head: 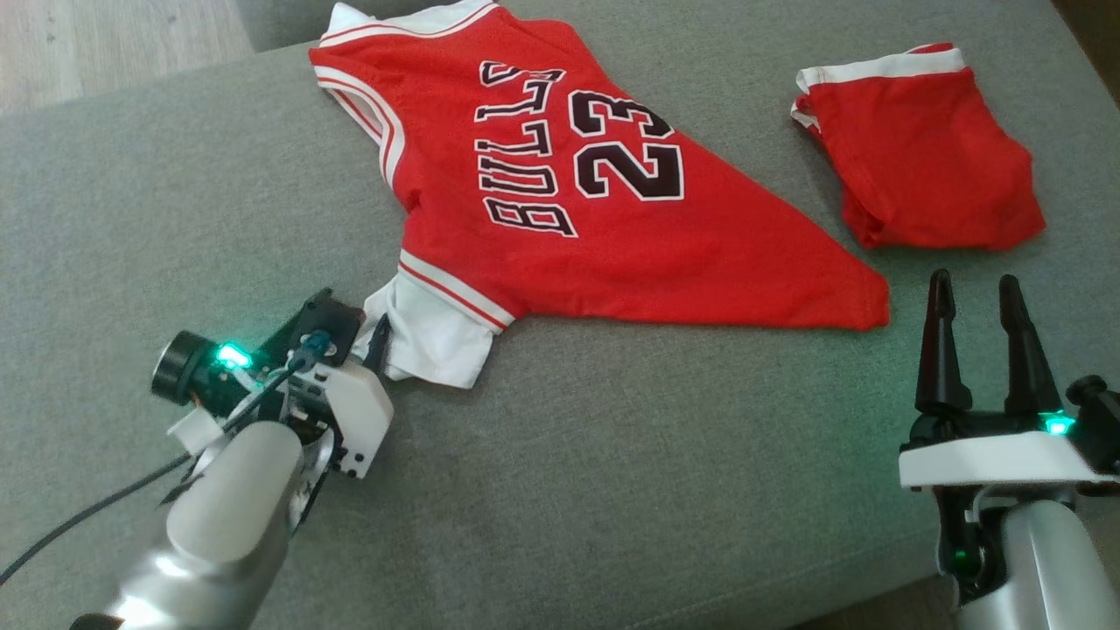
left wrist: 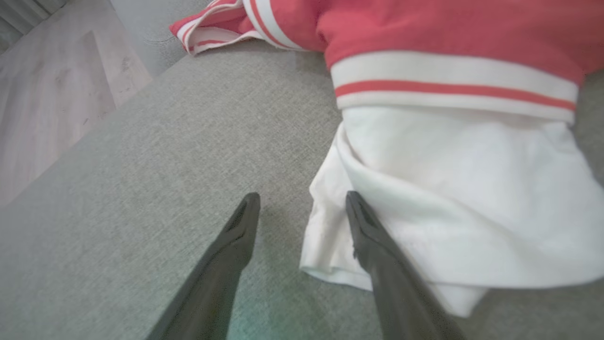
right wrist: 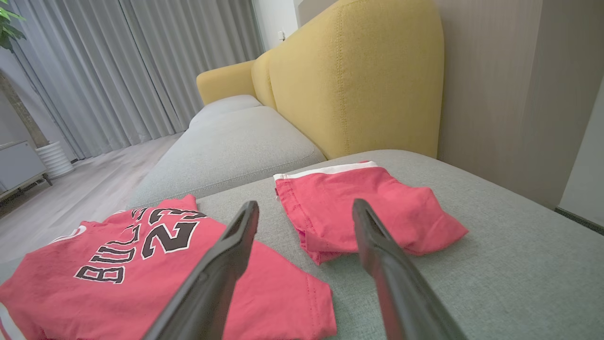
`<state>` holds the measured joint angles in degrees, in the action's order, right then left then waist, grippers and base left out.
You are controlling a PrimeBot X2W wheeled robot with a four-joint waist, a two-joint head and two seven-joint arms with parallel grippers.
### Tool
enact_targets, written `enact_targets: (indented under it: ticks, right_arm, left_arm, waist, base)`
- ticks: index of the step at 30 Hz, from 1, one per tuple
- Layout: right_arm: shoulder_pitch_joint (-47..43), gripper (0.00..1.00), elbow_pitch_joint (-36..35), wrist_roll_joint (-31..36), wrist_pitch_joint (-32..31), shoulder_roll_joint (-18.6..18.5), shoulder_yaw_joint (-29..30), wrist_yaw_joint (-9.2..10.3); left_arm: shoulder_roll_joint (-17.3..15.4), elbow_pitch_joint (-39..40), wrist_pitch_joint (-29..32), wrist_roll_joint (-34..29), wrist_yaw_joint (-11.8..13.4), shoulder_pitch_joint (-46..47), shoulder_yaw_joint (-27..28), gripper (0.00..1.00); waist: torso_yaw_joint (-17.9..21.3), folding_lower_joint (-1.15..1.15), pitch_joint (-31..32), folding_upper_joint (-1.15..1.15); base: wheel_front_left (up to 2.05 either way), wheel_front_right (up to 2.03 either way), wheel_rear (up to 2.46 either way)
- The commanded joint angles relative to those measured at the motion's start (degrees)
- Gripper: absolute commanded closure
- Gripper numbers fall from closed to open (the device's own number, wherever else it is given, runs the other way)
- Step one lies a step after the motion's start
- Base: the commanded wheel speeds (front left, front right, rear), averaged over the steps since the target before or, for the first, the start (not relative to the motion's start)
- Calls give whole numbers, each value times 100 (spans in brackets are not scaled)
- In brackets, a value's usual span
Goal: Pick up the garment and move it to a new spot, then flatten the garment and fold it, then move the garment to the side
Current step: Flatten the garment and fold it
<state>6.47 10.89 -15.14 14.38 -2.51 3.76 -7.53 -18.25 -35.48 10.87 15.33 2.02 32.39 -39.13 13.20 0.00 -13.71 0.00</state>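
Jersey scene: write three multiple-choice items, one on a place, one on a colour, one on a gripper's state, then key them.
1. In the head view, where do the folded shorts lie from the jersey?
A. to its left
B. on top of it
C. to its right, apart from it

2. The sleeve by the left gripper is:
A. black
B. white
C. yellow

3. The right gripper is:
A. open, holding nothing
B. shut on the jersey
C. shut on the shorts

Key: 1 C, the grey cushion shows between the two; 2 B, white cloth lies below the red-striped band; 3 A, its jaws stand apart over bare cushion.
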Motion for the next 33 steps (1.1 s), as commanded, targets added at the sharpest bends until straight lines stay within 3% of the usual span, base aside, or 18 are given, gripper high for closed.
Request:
enact_targets:
  ticks: [1,3,5,7,12,19,30,33]
  right_arm:
    - [175,0,-173,-33,62,-37,-107,4]
    - [186,0,-153,-32,62,-37,-90,4]
    - [192,0,-124,-27,62,-37,-68,4]
    - [190,0,-92,-13,62,-37,-43,4]
    - [198,0,-74,9,62,-37,-43,4]
    - [157,0,-41,62,62,-37,-108,4]
    - [53,0,-15,125,62,-37,-181,4]
    - [26,0,18,139,62,-37,-209,4]
  left_arm:
    - [-92,-11,151,24,-126,81,14,48]
    - [-65,3,245,56,-270,39,-84,100]
    - [-39,51,302,102,-378,-21,-151,100]
    - [-22,119,231,144,-333,-60,-123,100]
    - [-77,206,-128,183,41,-31,133,100]
    - [-166,355,-1130,262,889,64,774,100]
    - [-279,799,-2253,548,1710,-173,1581,100]
    - [-307,886,-2288,589,1798,-422,1615,100]
  waist:
    - [13,0,17,0]
    - [21,0,49,0]
    - [15,0,93,0]
    - [-7,0,149,0]
    - [-78,0,247,0]
    - [-281,0,399,0]
    - [-686,0,577,0]
    - [-789,0,622,0]
  base:
    - [0,0,0]
    - [0,0,0]
    - [0,0,0]
    - [0,0,0]
    - [0,0,0]
    - [0,0,0]
    - [0,0,0]
    - [0,0,0]
